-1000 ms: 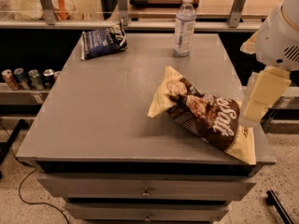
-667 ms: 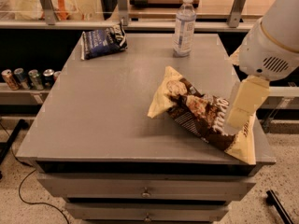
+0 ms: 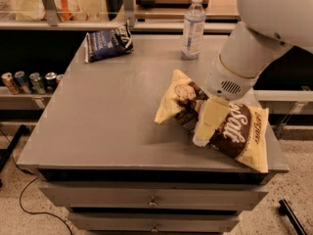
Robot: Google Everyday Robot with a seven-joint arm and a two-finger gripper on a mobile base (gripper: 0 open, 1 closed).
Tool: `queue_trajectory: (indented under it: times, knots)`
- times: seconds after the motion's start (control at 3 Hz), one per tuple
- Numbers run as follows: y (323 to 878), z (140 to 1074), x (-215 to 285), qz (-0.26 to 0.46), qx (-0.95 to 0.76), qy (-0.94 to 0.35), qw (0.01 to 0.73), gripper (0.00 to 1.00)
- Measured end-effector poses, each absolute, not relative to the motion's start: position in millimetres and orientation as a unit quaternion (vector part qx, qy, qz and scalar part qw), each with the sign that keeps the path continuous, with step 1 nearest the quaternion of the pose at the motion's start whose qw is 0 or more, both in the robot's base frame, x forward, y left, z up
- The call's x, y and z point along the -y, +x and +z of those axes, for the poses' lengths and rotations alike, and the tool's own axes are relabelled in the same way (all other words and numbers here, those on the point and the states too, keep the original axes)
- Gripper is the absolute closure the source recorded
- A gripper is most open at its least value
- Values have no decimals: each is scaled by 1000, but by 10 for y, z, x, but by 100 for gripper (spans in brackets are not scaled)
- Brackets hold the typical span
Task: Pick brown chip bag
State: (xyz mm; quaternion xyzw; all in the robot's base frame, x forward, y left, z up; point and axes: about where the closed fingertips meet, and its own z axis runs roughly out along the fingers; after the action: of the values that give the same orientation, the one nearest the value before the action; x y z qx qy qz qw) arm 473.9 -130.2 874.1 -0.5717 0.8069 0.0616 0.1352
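brown chip bag [image 3: 238,133], where does it lie, sam?

at the near right corner of the tabletop [image 3: 107,116], jo. it is puffed up and crinkled, with one cream end by the right edge and the other pointing toward the middle.

and the gripper [image 3: 208,126]?

right over the bag's dark middle, slanting down from the right. i cannot tell how wide the claw stands, nor whether it has any hold on the bag.

how would you do the grasp well?

my judgement: take a raised crease in the middle rather than a flat cream end, and close gently, since a puffy bag gives and slips. then lift straight up and slowly. the bag sits close to the near edge, so a sideways drag could push it off.

any writing?

"salt" in white script on the brown part. there is dark lettering along the cream end by the right edge, but i cannot read it.

and further back?

a water bottle [image 3: 193,26] stands upright at the far edge, right of the middle, well apart from the bag. a dark blue bag [image 3: 107,43] lies at the far left corner. its print and the bottle's label are too small to read.
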Motion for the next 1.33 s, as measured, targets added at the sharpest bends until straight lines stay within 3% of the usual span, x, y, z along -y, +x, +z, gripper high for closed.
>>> queue_trajectory:
  times: [0.33, 1.33]
  knots:
    - [4892, 8560, 1178, 67, -809, -569, 131, 18]
    - [5094, 8931, 1297, 33, -808, -568, 151, 88]
